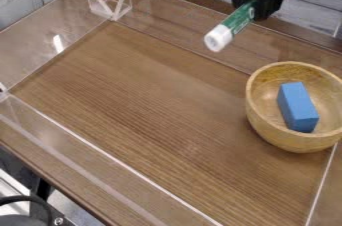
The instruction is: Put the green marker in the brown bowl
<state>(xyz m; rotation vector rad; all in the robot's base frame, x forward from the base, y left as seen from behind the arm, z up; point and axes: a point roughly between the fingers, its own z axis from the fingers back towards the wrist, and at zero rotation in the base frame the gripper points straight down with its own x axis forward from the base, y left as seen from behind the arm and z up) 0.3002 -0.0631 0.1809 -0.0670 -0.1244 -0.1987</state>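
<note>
The brown bowl (pixel 294 105) is sitting at the right of the wooden tabletop (pixel 147 120), holding a blue rectangular block (pixel 297 106). The gripper (pixel 254 8) is pinching the green marker (pixel 229 26) by its green end, hanging it tilted above the table, up-left of the bowl.

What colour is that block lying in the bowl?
Blue block; the camera view, the only one, shows it.

A single camera looked down at an angle from above the wooden table's (pixel 147 120) near corner, facing its far edge. It stood fairly near, the clear-walled tabletop filling the frame, with no second view.
</note>
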